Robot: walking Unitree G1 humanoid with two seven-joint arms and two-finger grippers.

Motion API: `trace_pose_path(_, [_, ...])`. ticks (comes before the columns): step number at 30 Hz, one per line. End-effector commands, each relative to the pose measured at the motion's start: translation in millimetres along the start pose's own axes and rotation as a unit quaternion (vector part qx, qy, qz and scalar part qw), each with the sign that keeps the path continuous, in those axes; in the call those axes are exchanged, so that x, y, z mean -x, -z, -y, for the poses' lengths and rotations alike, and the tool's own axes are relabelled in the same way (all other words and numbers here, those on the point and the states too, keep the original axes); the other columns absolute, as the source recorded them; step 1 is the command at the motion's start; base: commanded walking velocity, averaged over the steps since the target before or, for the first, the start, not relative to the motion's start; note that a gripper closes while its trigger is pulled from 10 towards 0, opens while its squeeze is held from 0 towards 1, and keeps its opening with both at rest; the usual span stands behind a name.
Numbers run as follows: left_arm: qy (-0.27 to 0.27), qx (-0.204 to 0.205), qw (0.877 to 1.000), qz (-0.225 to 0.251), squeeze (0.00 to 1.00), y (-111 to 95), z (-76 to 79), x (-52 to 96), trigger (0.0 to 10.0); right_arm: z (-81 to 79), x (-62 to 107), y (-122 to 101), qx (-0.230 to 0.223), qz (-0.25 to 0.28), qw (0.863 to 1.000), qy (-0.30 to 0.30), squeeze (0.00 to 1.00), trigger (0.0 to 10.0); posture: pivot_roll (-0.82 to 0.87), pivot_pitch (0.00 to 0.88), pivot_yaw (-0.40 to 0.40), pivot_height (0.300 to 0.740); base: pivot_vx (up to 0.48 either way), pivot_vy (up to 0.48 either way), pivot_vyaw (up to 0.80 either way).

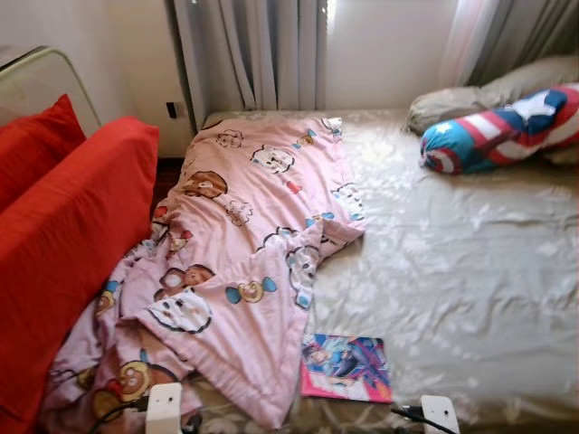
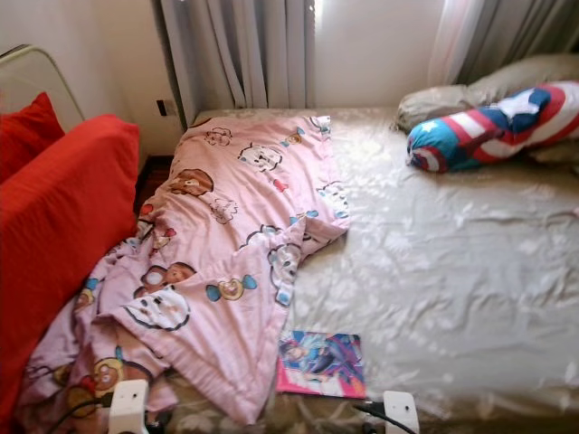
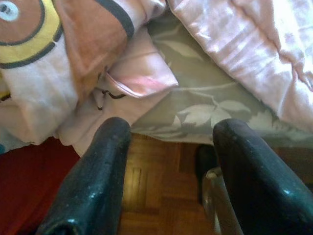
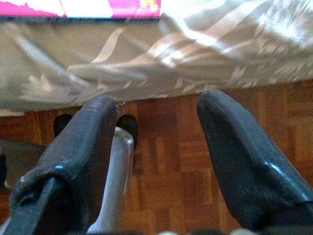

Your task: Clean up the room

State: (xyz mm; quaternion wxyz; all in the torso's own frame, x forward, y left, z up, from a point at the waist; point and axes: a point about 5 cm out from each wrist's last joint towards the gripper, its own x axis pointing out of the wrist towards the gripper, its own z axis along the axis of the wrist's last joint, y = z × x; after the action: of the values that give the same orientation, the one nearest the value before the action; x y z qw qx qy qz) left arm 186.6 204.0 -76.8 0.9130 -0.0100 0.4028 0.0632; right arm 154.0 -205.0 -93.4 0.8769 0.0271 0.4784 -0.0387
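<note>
Two items are cluttering the bed as we are facing it: a pink cartoon-print blanket, rumpled w/ its near end spilling off the bed edge toward the red sofa, and a comic book lying flat at the near edge, just beside the blanket's corner. A star-and-stripe bolster and pillows are sitting at the head end, well apart from both.

Risks, as we are judging them: the blanket is overhanging, so a tug on one corner is likely dragging the rest off onto the floor; its edge is close to the book, so pulling the cloth could be sliding the book off the bed too. The book is thin and flat on soft sheet, so the fingers may be pinching sheet w/ it or slipping off the cover.

Arm pose: both arms are hanging low in front of the bed's near side. Left gripper is pointing down at the wood floor below the blanket's drooping end, fingers spread wide, holding nothing. Right gripper is below the mattress edge under the book, fingers likewise apart and empty.
</note>
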Motion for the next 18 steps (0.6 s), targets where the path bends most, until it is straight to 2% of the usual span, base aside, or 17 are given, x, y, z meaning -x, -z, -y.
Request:
trace_pose_path(1, [-0.003,0.006,1.000,0.005,0.00,0.2,-3.2,0.6,10.0,-1.5,-1.1,-6.8,-0.008,0.015,1.000,-0.001,0.00,10.0,-0.02,0.044,-0.010,0.740,0.000,0.000,0.00])
trace_pose_path(4, [-0.002,0.010,1.000,0.011,0.00,-0.7,-3.2,0.7,10.0,-3.6,-1.8,-10.4,-0.014,0.025,1.000,-0.002,0.00,10.0,-0.02,0.049,-0.011,0.740,0.000,0.000,0.00])
trace_pose_path(6, [-0.001,0.037,0.999,0.034,0.00,-3.8,-2.4,1.3,10.0,-10.1,-4.2,-26.6,-0.035,0.058,0.998,-0.005,0.00,10.0,-0.03,0.060,-0.011,0.740,0.000,0.000,0.00])
trace_pose_path(8, [0.005,0.048,0.997,0.060,0.00,-7.9,-1.5,2.0,10.0,-22.3,-6.3,-45.7,-0.034,0.097,0.995,-0.018,0.00,10.0,-0.03,0.068,-0.012,0.740,0.000,0.000,0.00])
trace_pose_path(9, [0.007,0.050,0.997,0.065,0.00,-8.6,-1.2,2.1,10.0,-23.3,-6.4,-48.8,-0.035,0.103,0.994,-0.020,0.00,10.0,-0.03,0.070,-0.012,0.740,0.000,0.000,0.00])
trace_pose_path(14, [0.029,0.020,0.996,0.087,0.00,-13.6,1.2,2.7,10.0,-28.0,-6.1,-70.0,-0.036,0.148,0.988,-0.030,0.00,10.0,-0.03,0.081,-0.014,0.740,0.000,0.000,0.00])
trace_pose_path(18, [0.019,-0.003,0.994,0.104,0.00,-15.2,0.2,4.1,10.0,-21.7,-3.4,-83.2,-0.048,0.192,0.980,-0.018,0.00,10.0,-0.02,0.097,-0.020,0.740,0.000,0.000,0.00])
